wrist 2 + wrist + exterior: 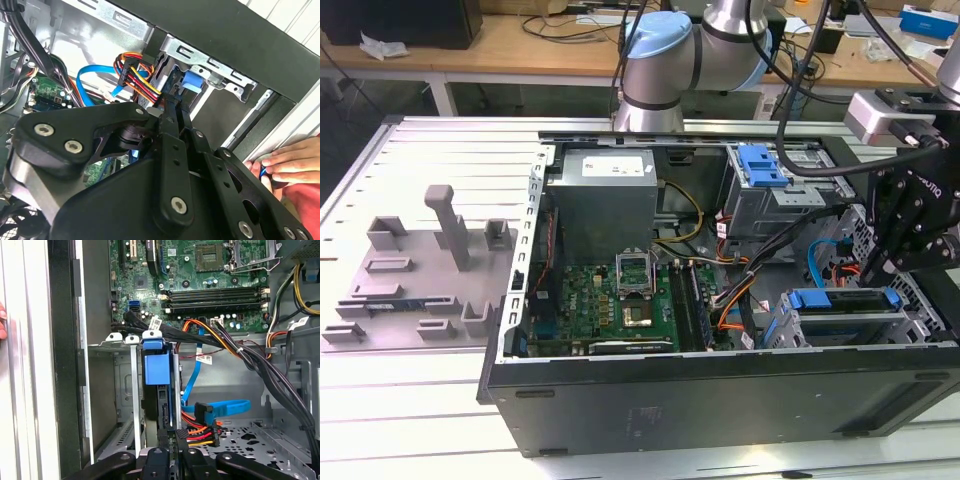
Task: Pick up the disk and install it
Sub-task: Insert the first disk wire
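Surface: ribbed silver-metal table (440, 150).
Container: open black computer case (720, 400).
Contents: silver rectangular disk (842, 299), blue-bracketed, in drive bay.
Hand: black gripper (172, 456) pinched onto disk.

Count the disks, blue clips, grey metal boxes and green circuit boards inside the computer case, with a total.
disk: 1
blue clips: 2
grey metal box: 1
green circuit board: 1
Total: 5
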Motion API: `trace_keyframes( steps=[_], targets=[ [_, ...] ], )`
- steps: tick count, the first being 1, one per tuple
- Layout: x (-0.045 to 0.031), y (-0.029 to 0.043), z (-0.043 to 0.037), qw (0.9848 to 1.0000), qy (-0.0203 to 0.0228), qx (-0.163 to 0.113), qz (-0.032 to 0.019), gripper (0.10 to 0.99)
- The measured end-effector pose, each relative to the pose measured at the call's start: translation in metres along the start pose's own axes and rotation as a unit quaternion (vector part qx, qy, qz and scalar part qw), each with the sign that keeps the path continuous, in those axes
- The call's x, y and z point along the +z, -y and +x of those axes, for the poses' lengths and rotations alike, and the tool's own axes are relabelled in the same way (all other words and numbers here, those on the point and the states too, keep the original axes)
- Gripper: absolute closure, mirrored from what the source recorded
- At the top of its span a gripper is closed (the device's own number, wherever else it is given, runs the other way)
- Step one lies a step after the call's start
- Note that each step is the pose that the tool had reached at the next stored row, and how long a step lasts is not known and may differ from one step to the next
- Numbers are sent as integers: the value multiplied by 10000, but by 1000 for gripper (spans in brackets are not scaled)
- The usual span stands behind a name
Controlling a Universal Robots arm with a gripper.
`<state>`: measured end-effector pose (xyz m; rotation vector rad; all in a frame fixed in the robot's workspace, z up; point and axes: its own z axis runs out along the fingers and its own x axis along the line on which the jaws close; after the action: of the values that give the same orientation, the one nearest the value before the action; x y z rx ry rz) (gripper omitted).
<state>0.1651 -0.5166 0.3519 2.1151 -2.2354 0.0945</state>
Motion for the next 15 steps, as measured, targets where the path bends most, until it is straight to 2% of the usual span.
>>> trace_keyframes(
  steps=[15],
  targets=[
    [16, -1, 17, 10000, 0, 1, 0, 918]
  ],
)
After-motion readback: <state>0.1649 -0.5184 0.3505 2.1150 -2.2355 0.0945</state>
